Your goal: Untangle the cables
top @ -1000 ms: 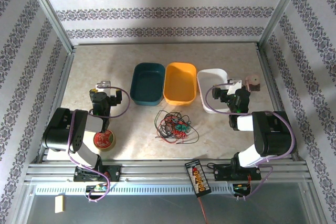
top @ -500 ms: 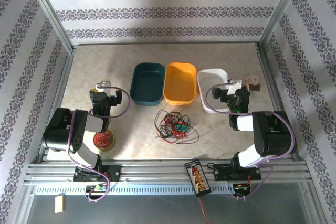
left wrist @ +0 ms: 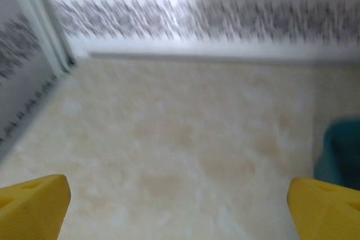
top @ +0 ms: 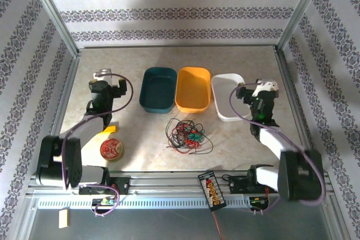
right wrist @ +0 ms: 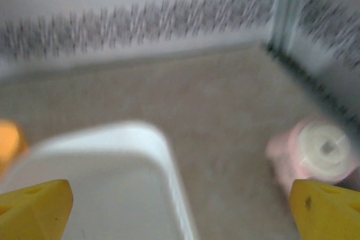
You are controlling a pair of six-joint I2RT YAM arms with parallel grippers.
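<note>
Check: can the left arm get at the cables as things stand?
Probably yes. The left gripper, open, points away from the cables, but bare table lies between them and the teal bin sits off that path.

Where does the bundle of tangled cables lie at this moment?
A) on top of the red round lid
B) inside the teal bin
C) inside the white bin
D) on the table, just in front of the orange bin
D: in the top view the cables rest on the bare table, just on the near side of the orange bin and outside every bin.
</note>
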